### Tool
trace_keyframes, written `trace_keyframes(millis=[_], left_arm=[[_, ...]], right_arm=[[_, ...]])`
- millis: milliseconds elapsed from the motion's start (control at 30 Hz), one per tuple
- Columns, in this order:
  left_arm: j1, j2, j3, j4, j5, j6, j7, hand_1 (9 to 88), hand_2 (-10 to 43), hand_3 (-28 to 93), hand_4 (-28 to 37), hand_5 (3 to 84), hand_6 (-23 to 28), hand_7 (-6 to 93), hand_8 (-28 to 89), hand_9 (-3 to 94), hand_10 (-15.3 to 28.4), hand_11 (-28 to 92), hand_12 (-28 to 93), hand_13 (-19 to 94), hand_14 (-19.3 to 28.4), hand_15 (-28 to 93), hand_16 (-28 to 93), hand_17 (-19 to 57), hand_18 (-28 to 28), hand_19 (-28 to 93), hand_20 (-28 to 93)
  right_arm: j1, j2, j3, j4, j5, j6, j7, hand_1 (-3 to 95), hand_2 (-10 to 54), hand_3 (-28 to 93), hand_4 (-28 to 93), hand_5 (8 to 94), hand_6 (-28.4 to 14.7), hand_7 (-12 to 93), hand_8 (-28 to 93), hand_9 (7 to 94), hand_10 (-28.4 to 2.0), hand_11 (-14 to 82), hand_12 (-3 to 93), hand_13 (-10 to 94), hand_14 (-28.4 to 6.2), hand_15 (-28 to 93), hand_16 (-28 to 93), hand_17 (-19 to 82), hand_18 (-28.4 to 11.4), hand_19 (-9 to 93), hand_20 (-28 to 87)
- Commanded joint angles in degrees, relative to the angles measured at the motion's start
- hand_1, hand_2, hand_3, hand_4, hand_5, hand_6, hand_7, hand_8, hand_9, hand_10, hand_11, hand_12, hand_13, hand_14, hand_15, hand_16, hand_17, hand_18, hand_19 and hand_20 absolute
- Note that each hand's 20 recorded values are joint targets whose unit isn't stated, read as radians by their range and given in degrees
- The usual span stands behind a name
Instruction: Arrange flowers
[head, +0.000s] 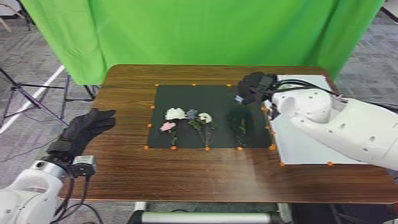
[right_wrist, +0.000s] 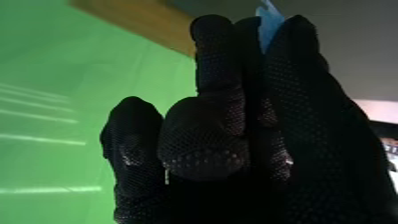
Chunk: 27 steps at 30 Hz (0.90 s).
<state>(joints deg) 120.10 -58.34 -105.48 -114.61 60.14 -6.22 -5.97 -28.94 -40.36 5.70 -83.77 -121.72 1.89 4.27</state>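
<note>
Over the upper right part of the black mat is my right hand, a light blue flower at its fingertips. In the right wrist view, the glove of my right hand pinches the blue flower between its tips. A dark green leafy stem runs down the mat below; whether it joins the blue flower I cannot tell. Left of it lie a white flower, a bluish flower, another white flower and a pink flower. My left hand is open above the table's left edge.
Orange markers line the black mat on the brown table. A white sheet lies at the right, partly under my right arm. Behind the table hangs a green cloth. A tripod stands at the left.
</note>
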Motion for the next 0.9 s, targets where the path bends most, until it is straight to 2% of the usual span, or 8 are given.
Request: trace_keyframes(millis=[33,233,633,800,900], left_arm=[[-0.37,-0.06,0.37,0.25,0.04,-0.79,-0.06,22.0,16.4,54,-28.3,42.8,5.7,10.3,-6,40.3,16.1,18,9,30,18.4,16,-4,0.5,11.1,14,10],[-0.54,-0.10,0.59,0.36,0.12,-1.37,0.19,22.1,16.4,54,-28.3,42.8,5.8,10.2,-6,40.3,16.2,18,9,30,18.5,16,-3,0.4,11.1,14,10],[-0.68,-0.18,0.44,0.48,0.12,-1.46,0.09,22.3,16.6,53,-28.3,42.7,5.9,10.2,-5,40.3,16.4,18,9,30,18.7,16,-3,0.4,11.1,14,10],[-0.54,-0.20,0.29,0.34,0.10,-1.54,0.06,22.1,16.5,54,-28.3,42.7,5.9,10.0,-5,40.3,16.4,18,9,30,18.6,16,-3,0.4,11.1,14,10],[-0.36,-0.23,0.19,0.27,0.14,-1.41,0.08,22.3,16.6,53,-28.3,42.7,5.9,10.0,-5,40.3,16.4,18,9,30,18.6,16,-3,0.3,11.1,14,10]], right_arm=[[-1.54,-0.61,1.11,0.68,1.07,-1.07,0.35,58.9,-1.8,48,-18,71.9,6.0,24,3,80.4,-8.5,11.7,28.5,85,-1.9,72,32,58,-14.5,93,68],[-1.02,-1.54,0.33,0.80,0.94,-0.31,0.10,58.6,-1.9,48,-19,71.8,6.2,24,3,80.3,-8.5,12.3,27.8,85,-1.9,72,32,58,-14.6,93,68],[-1.18,-2.00,-0.50,0.49,0.88,-0.68,0.19,58.1,-1.8,49,-18,71.3,6.2,24,3,80.0,-8.4,12.3,27.6,85,-1.9,72,32,58,-14.6,93,68],[-1.09,-1.90,-0.03,0.04,0.71,-2.57,0.40,55.7,-1.6,49,-16,68.7,5.4,25,3,77.9,-8.8,12.5,26.4,84,-1.9,72,32,58,-14.8,93,68],[-0.58,-1.75,-0.04,-0.34,0.87,-3.76,0.65,53.0,-2.5,51,-15,66.0,4.7,24,3,74.6,-9.6,14.6,21.9,84,-1.9,72,32,58,-14.8,93,68]])
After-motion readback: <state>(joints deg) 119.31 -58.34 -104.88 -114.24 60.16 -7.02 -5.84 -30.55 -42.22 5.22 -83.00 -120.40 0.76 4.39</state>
